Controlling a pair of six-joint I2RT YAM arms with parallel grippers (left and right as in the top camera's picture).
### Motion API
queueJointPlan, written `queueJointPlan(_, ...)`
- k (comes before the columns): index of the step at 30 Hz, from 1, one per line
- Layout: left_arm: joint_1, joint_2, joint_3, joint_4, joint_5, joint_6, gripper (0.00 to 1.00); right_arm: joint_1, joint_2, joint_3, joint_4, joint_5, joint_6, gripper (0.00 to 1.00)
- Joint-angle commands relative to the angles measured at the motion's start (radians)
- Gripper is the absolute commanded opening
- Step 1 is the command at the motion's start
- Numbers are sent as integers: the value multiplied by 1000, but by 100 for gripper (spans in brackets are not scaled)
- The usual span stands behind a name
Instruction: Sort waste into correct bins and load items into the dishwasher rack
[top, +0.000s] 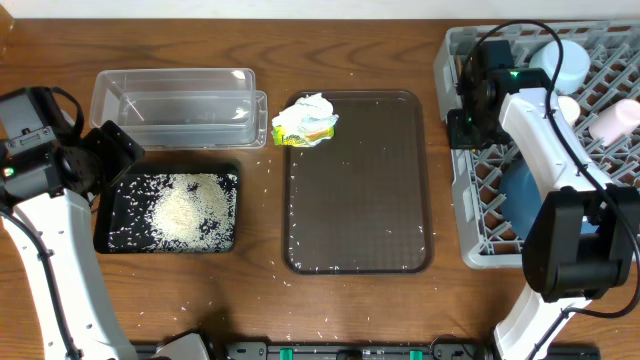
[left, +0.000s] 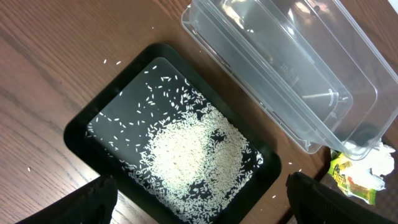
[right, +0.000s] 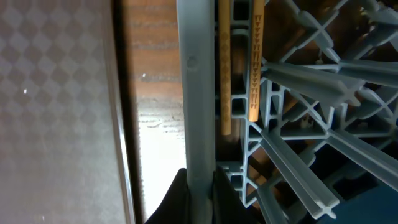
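Note:
White rice (top: 185, 210) (left: 186, 155) lies heaped in the black tray (top: 105, 240) (left: 78, 130). My left gripper (top: 115, 155) (left: 199, 214) hovers open over that tray's far left corner, nothing between its fingers. Behind it stands the clear tub (top: 175, 100) (left: 280, 62). A crumpled tissue with a yellow-green wrapper (top: 305, 120) (left: 367, 171) rests on the brown tray's far left corner. My right gripper (top: 462, 125) (right: 200, 190) is shut on the left rim of the dishwasher rack (top: 470, 215) (right: 196, 93). In the rack lie the chopsticks (right: 224, 74), dark-blue bowl (top: 525, 195), light-blue bowl (top: 560, 60), white cup (top: 566, 105) and pink cup (top: 615, 120).
The brown serving tray (top: 358, 180) (right: 56, 93) sits mid-table between the bins and the rack, with stray rice grains on it. More grains are scattered on the wood near the front edge (top: 300, 335).

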Motion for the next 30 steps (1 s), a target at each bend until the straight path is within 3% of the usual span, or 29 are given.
queueJointPlan(1,3,-3,9,-3,-5,-12,90,-2,-32,6,15,65,124,2)
queueJointPlan(4,3,-3,9,-3,-5,-13,90,-2,-32,7,15,57,154,6)
queueJointPlan(7,3,-3,9,-3,-5,-13,90,3,-33,13,9,55,154,18)
queueJointPlan(9,3,-3,9,-3,-5,-13,90,8,-34,32,-5,55,154,32)
queueJointPlan(12,3,-3,9,-3,-5,-13,90,9,-43,91,-51,57,154,67)
queueJointPlan(14,3,-3,9,-3,-5,-13,90,8,-48,153,-101,56,154,80)
queueJointPlan(21,3,-3,9,-3,-5,-12,90,10,-53,369,-241,25,153,99)
queueJointPlan(26,3,-3,9,-3,-5,-13,90,11,-57,410,-204,-92,154,99)
queueJointPlan(30,3,-3,9,-3,-5,-13,90,6,-57,410,-154,39,154,99)
